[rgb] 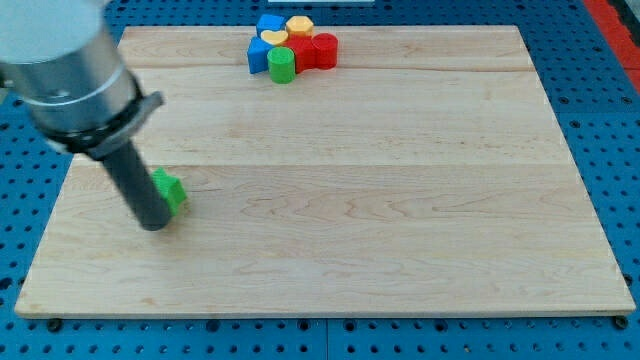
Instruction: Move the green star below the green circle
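Note:
The green star (170, 190) lies at the view's left, partly hidden by my rod. My tip (153, 224) rests on the board against the star's lower-left side. The green circle (282, 65) stands near the view's top, at the lower edge of a tight cluster of blocks, far up and to the right of the star.
The cluster by the green circle holds a blue block (270, 24), a second blue block (258, 55), a yellow heart (274, 39), a yellow block (299, 25) and two red blocks (316, 50). The wooden board (400, 200) ends at blue pegboard on all sides.

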{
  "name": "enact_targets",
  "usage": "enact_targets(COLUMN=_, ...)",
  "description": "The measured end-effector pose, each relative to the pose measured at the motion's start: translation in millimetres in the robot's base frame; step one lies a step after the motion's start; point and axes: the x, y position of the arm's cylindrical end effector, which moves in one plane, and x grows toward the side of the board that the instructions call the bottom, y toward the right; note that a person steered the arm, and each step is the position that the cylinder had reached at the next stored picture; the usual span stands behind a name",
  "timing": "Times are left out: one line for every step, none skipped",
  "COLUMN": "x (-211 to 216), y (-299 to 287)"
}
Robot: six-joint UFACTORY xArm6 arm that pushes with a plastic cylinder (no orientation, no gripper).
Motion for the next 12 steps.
enact_targets(x=-20, y=27)
enact_targets(x=-24, y=17)
enact_targets(x=-17, y=14)
enact_targets(x=-5, y=-13)
enact_targets(x=-15, y=-55)
enact_targets(x=-38, y=-55)
enact_targets(x=-56, y=-55)
enact_targets(x=-57, y=-23)
enact_targets(x=-60, y=22)
enact_targets(x=-65, y=23)
enact_targets(x=-79, y=21)
enact_targets(x=-102, y=22)
